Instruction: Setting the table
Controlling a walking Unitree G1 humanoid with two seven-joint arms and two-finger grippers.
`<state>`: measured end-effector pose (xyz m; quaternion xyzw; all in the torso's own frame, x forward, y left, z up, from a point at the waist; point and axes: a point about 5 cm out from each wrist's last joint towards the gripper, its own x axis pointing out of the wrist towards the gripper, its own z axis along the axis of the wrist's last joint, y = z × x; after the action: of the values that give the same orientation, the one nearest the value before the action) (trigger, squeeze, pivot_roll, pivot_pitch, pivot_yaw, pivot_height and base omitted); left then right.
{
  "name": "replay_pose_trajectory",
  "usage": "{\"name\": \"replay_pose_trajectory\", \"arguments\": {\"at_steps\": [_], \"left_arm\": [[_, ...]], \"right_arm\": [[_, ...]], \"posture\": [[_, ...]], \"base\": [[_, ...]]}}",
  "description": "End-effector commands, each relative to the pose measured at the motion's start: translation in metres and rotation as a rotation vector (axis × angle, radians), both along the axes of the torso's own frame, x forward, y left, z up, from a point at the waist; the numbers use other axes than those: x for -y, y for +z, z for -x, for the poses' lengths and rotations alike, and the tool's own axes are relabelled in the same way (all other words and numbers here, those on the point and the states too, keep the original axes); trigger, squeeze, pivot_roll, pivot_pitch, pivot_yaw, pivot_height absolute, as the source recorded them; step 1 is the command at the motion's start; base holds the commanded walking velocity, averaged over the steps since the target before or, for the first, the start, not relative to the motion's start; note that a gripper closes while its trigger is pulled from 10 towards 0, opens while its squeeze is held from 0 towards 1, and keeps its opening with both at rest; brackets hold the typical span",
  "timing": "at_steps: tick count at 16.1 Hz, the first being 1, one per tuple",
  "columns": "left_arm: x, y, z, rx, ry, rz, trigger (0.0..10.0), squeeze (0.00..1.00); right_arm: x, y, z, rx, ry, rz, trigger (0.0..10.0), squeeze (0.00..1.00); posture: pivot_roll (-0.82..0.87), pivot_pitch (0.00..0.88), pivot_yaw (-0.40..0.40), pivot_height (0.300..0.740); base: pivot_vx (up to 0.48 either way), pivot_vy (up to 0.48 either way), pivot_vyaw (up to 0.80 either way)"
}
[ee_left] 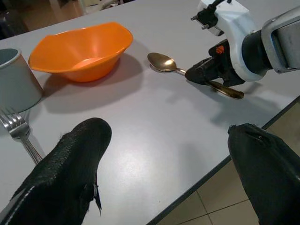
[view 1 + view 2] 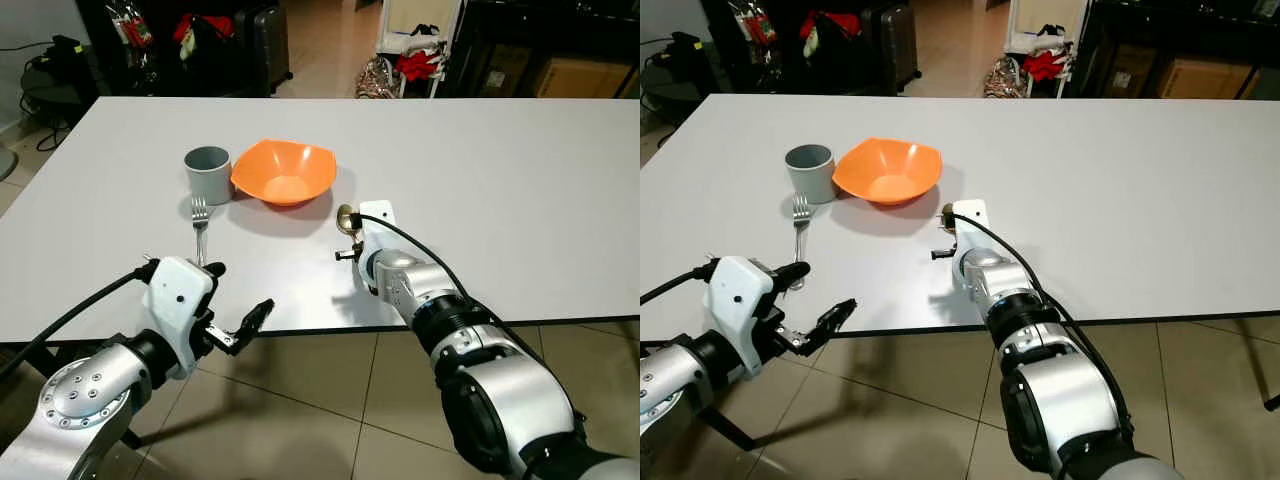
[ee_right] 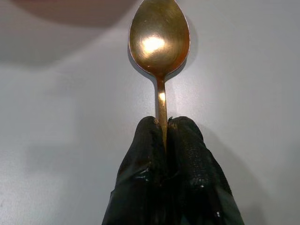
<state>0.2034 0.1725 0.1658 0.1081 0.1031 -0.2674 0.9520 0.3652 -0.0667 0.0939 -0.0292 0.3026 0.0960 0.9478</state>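
Note:
On the white table (image 2: pixel 500 200) an orange bowl (image 2: pixel 285 172) sits with a grey cup (image 2: pixel 207 172) touching its left side. A silver fork (image 2: pixel 199 225) lies in front of the cup, tines pointing away from me. Right of the bowl lies a gold spoon (image 3: pixel 159 40), flat on the table. My right gripper (image 3: pixel 161 125) is shut on the spoon's handle, just behind its bowl end. My left gripper (image 2: pixel 238 295) stands open at the table's front edge, near the fork's handle, with nothing between its fingers (image 1: pixel 70 164).
The table's front edge (image 2: pixel 330 330) runs just under both wrists, with tiled floor (image 2: pixel 300 400) below. Behind the far side stand a dark suitcase (image 2: pixel 262 40) and bags of clutter (image 2: pixel 400 65). The table's right half is bare.

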Motion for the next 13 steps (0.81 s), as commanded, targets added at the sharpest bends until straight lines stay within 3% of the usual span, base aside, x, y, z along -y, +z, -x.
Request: {"name": "replay_pose_trajectory", "arguments": {"at_steps": [1,5,6,10,13], "left_arm": [[0.001,0.001,-0.001,0.0,-0.015,-0.003,10.0,0.0],[0.002,0.0,-0.001,0.001,-0.021,-0.003,10.0,0.0],[0.002,0.0,-0.001,0.001,-0.022,-0.004,10.0,0.0],[0.003,0.0,-0.003,0.008,-0.02,-0.003,10.0,0.0],[0.002,0.007,-0.006,0.04,0.009,0.035,10.0,0.0]], "right_arm": [[0.007,-0.018,0.01,-0.095,-0.01,0.014,10.0,0.0],[0.009,-0.021,0.015,-0.119,-0.011,-0.001,10.0,0.03],[0.009,-0.021,0.016,-0.121,-0.012,-0.009,10.0,1.0],[0.012,-0.015,0.015,-0.093,-0.026,-0.023,10.0,1.0],[0.013,0.005,0.011,-0.025,-0.014,-0.097,10.0,1.0]], "posture": [[0.05,0.004,0.002,0.74],[0.04,0.0,0.004,0.74],[0.04,0.0,0.005,0.74],[0.03,0.0,0.0,0.74],[0.03,0.0,0.002,0.74]], "base": [[0.0,0.0,0.0],[0.0,0.0,0.0],[0.0,0.0,0.0],[0.0,0.0,0.0],[0.0,0.0,0.0]]}}
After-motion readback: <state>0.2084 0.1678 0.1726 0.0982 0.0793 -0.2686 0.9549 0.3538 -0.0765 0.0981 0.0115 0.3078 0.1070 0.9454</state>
